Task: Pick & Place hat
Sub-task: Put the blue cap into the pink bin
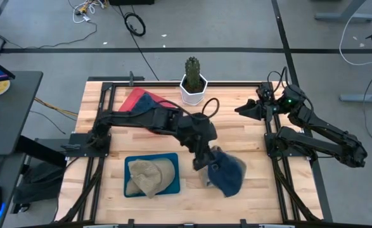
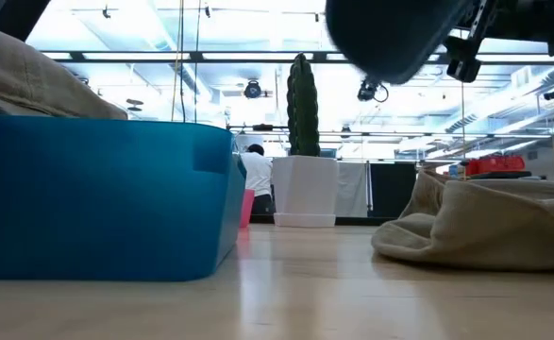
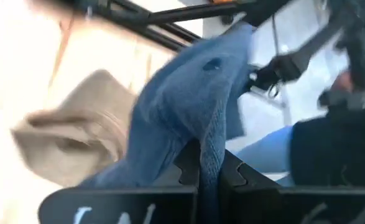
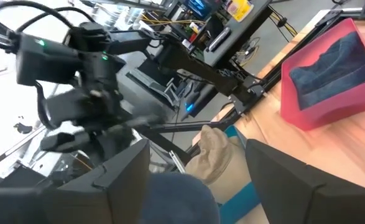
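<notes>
My left gripper (image 1: pixel 201 161) is over the table's middle, shut on a blue hat (image 1: pixel 228 175), which shows dark at the top of the low view (image 2: pixel 390 38). A beige hat (image 3: pixel 70 137) lies crumpled on the table beside and partly under it (image 2: pixel 484 222). Another beige hat (image 1: pixel 151 177) rests in a blue tray (image 1: pixel 173 157) at the near left. A red tray (image 1: pixel 132 98) at the far left holds a second blue hat (image 4: pixel 325 74). My right gripper (image 1: pixel 244 109) waits open near the far right, touching nothing. My left gripper pinches a fold of the blue hat's cloth (image 3: pixel 208 155) between its two fingers, coming from above and slanting toward the table's right. The hat hangs below and beyond the fingers, lifted clear of the table in the low view.
A cactus in a white pot (image 1: pixel 193 82) stands at the far edge's middle. Black frame rails (image 1: pixel 97 190) run along the table's left and right sides. Bare wood lies between the pot and the trays. A person stands far off in the room (image 2: pixel 255 179).
</notes>
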`<move>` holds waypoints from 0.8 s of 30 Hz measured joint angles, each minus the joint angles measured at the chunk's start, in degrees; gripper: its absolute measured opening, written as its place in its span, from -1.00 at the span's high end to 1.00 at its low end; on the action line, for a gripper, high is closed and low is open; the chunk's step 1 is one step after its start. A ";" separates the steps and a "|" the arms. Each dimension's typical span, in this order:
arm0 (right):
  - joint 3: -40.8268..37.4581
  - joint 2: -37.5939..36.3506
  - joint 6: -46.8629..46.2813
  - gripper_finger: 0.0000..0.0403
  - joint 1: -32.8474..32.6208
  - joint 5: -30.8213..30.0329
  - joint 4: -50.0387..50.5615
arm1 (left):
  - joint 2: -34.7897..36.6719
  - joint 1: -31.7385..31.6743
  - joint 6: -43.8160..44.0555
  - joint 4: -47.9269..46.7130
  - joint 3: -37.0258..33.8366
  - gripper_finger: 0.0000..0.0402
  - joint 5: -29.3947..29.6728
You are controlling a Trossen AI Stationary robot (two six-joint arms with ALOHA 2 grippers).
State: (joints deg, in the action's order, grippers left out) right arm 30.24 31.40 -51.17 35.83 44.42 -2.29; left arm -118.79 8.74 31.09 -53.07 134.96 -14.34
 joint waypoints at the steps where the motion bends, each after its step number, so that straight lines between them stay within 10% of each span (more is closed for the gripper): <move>1: 0.00 0.00 -0.45 -0.33 0.00 0.00 0.17 | 0.52 0.25 -3.36 0.23 -0.17 0.96 0.47; 14: 0.00 0.04 -2.37 -0.33 -0.33 3.15 0.22 | 8.70 1.50 -42.22 8.94 0.07 0.96 4.64; 24: 0.00 0.69 -10.26 -0.33 -5.06 2.62 -21.57 | 12.94 0.84 -57.39 17.52 0.08 0.96 3.53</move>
State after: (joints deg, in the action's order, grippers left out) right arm 30.24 32.08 -61.43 30.78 47.05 -23.86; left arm -105.85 9.58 -26.30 -35.55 135.04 -10.81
